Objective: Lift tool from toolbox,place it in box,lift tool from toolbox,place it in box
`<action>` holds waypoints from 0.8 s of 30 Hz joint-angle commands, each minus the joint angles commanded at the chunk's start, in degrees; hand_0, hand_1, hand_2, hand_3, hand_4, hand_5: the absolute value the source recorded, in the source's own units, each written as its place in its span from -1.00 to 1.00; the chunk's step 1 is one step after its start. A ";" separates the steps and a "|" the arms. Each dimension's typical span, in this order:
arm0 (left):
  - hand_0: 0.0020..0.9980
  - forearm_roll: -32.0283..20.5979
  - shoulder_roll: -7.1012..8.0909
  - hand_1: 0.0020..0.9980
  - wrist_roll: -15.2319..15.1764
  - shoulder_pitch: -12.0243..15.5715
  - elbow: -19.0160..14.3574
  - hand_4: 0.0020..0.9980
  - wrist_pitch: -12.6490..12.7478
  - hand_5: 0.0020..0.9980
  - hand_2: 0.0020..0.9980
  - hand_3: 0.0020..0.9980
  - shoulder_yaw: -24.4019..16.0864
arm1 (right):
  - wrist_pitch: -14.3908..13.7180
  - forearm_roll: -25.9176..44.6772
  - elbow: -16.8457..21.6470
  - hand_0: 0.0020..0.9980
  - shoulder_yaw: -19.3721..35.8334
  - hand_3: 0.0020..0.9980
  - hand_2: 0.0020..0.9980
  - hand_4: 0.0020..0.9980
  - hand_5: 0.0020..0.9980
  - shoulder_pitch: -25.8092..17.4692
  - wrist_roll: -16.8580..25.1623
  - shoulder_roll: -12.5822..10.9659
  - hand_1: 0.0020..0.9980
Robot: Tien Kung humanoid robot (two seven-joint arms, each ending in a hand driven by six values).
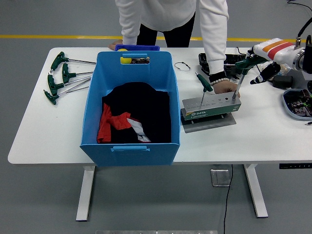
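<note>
A grey-green tool holder block (210, 108) stands on the table right of the blue box (92, 114). Two green T-handle wrenches stand upright in it: a small one (205, 83) at its left and a taller one (245, 63) at its right. My right hand (259, 62) sits at the right end of the taller wrench's handle, thumb below and fingers above, spread and not closed on it. A person's hand (225, 87) rests on the back of the block. The blue box holds black and red cloth (134, 117).
Several green T-handle wrenches (61, 78) lie at the table's left end. A grey tray of small parts (287, 97) sits at the right edge. A black case (208, 61) and cables lie behind the block. The person's other hand (116, 46) rests behind the box.
</note>
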 joint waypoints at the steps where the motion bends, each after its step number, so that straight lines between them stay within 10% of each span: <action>1: 0.62 -0.13 0.00 0.60 -0.06 -0.06 0.00 0.34 0.00 1.00 0.64 0.68 0.07 | 0.02 -0.02 -0.11 0.11 0.04 0.13 -0.11 1.00 -0.41 0.02 -0.01 -0.02 -0.07; 24: 0.62 -0.45 0.27 0.59 -0.40 -1.91 -0.09 0.34 0.05 1.00 0.63 0.68 0.61 | 2.23 1.78 -1.56 -0.02 0.67 0.05 -0.16 1.00 -0.41 -0.26 -1.67 -0.01 -0.17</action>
